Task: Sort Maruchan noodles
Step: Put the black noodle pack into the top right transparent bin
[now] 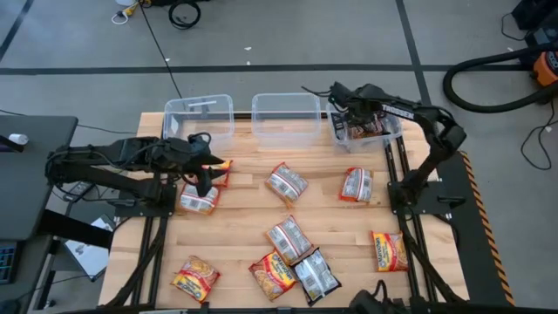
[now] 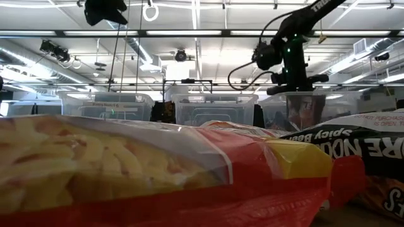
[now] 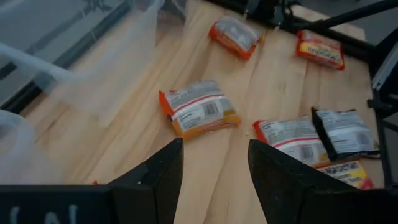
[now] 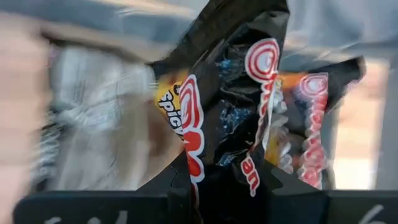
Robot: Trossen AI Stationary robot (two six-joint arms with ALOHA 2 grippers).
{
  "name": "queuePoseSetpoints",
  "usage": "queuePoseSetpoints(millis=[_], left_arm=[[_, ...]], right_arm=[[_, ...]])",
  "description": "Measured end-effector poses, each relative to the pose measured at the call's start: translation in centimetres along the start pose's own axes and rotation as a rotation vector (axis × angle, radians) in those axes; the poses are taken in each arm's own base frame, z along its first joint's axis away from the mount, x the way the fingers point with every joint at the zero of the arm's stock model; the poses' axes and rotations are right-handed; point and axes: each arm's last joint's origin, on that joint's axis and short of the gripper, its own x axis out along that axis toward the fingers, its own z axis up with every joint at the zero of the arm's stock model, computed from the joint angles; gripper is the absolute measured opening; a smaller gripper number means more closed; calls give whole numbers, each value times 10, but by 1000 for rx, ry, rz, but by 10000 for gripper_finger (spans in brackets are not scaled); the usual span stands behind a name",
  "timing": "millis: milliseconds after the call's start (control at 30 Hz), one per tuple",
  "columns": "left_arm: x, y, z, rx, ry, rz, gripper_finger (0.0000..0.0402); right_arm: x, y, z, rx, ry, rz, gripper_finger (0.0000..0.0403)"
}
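A black packet (image 4: 230,118) hangs pinched in the right pincer (image 4: 227,174) above the right bin (image 1: 366,131): light, crinkly, slippery, best gripped by an edge. Left pincer (image 3: 214,168) gapes empty; more packets (image 3: 199,109) lie ahead on the counter (image 3: 267,93).

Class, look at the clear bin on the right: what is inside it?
The right bin holds dark packets; the right gripper hangs over it, gripping a black packet. How many lie beneath is hidden by the arm.
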Motion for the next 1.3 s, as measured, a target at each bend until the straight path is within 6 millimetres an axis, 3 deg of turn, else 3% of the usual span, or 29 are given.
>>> queuePoseSetpoints(millis=[100,267,400,733,1067,1300], left_arm=[[-11,-1,10,18,-30,-10,183],[-31,-2,26,79,-85,-12,183],[-37,-2,30,83,-98,2,183],[-39,-1,30,77,-89,4,183],[-39,-1,31,56,-90,3,183],[-36,-5,39,56,-167,-22,183]], right_arm=[[18,5,2,-4,28,-35,85],[34,18,9,16,55,50,98],[33,25,12,28,55,164,119],[13,16,19,61,57,392,179],[15,5,24,22,95,481,164],[-32,0,10,-97,-72,528,162]])
